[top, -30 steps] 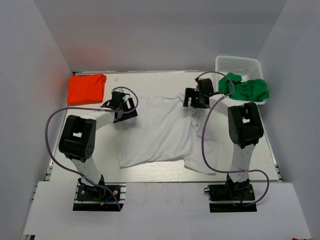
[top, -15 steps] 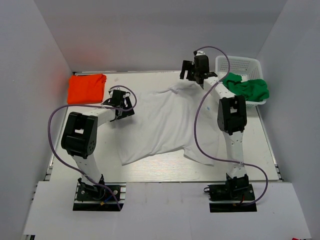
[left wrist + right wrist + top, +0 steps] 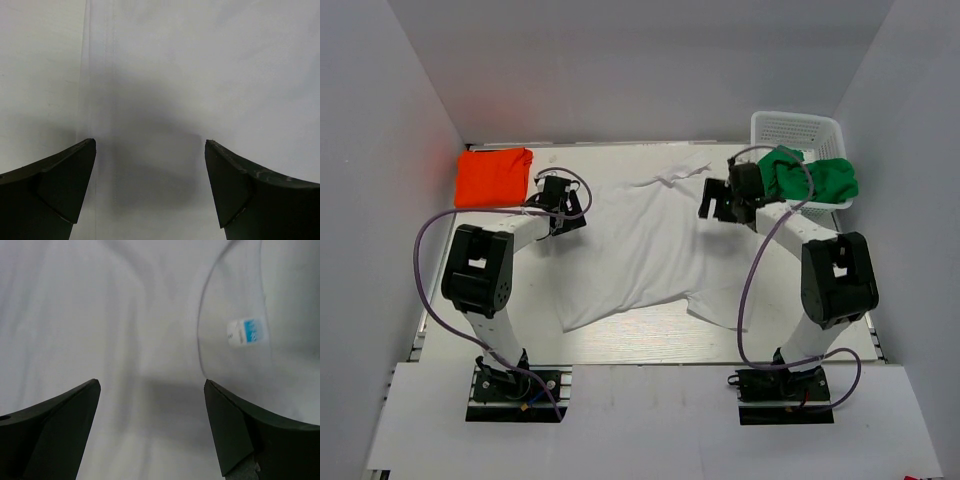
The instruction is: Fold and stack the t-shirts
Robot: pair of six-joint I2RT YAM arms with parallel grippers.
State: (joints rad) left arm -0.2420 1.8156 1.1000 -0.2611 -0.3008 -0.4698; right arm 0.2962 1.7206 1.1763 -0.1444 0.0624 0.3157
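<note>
The white t-shirt (image 3: 640,245) lies spread on the table's middle. The orange t-shirt (image 3: 493,177) lies folded at the far left. The green t-shirt (image 3: 812,178) hangs crumpled over the white mesh basket (image 3: 798,128). My left gripper (image 3: 572,212) is open and empty at the white shirt's left edge; the left wrist view (image 3: 150,150) shows its hem (image 3: 97,90) beside the left jaw's tip. My right gripper (image 3: 713,203) is open and empty over the shirt's upper right; the right wrist view (image 3: 150,387) shows the neckline and a blue label (image 3: 245,331).
The basket stands at the far right corner of the table (image 3: 620,345). White walls close in the back and both sides. Both arms' purple cables (image 3: 425,250) loop beside the arms.
My right gripper has come back from the far edge toward me and now hangs open over the shirt's upper right. The shirt's far part lies flatter. The left gripper has barely moved.
</note>
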